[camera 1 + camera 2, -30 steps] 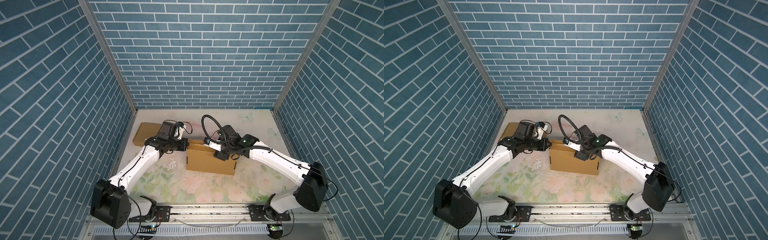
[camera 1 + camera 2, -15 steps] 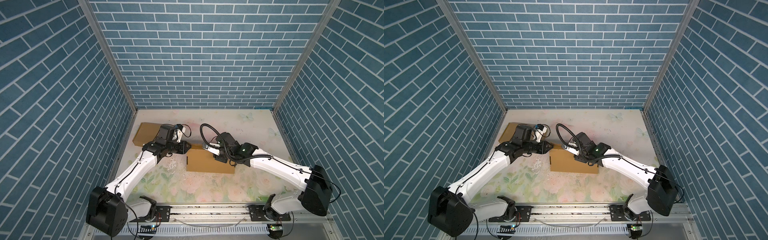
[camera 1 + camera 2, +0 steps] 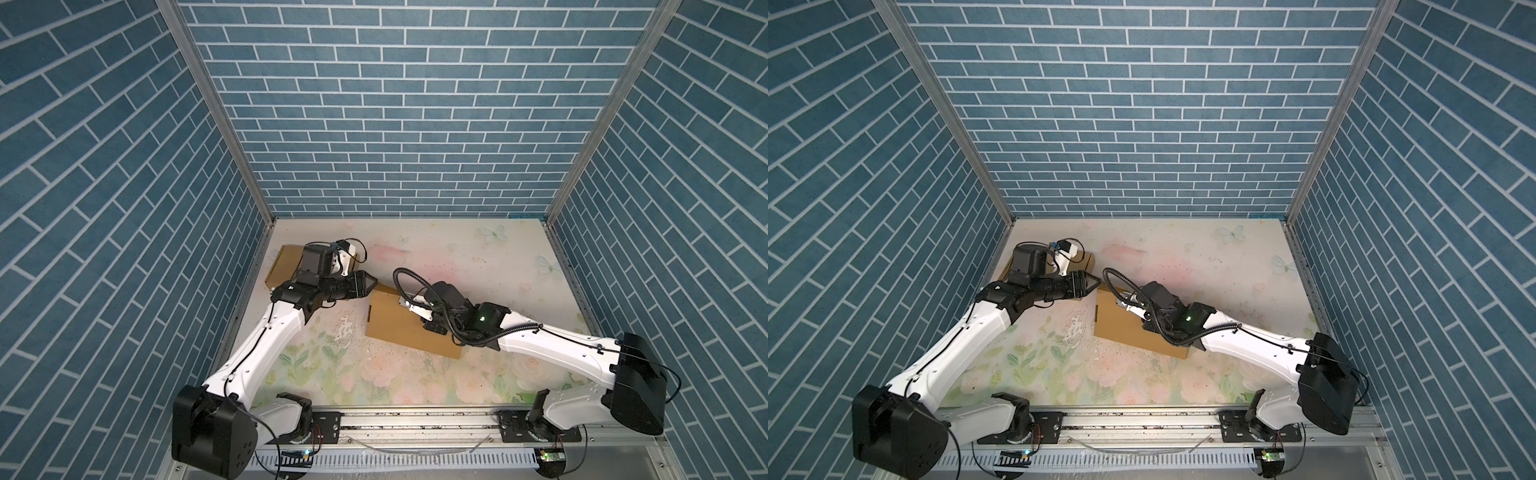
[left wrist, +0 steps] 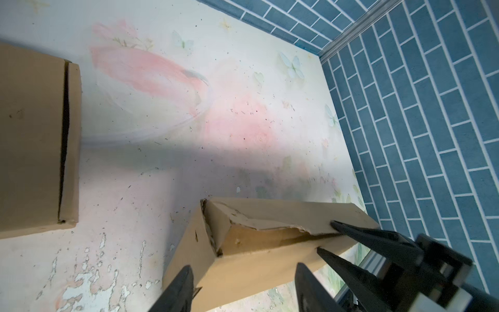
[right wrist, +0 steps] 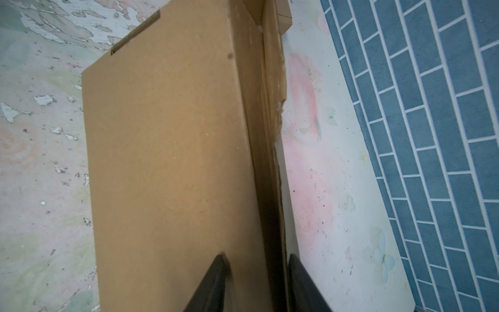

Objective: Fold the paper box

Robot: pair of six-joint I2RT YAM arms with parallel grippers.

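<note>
We have the right gripper (image 5: 256,256) straddling the paper box (image 3: 409,328) open rim to pin it; can't tell if clamped. Left gripper (image 4: 243,267) fingers apart astride the corner, likely to square it.

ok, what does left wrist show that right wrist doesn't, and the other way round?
Left wrist only: a second box lying apart, and the left gripper open at the paper box's corner. Right wrist only: that box's broad panel along its whole length. Both: the paper box's ragged rim, the right gripper straddling it, the floral table, the blue brick wall.
</note>
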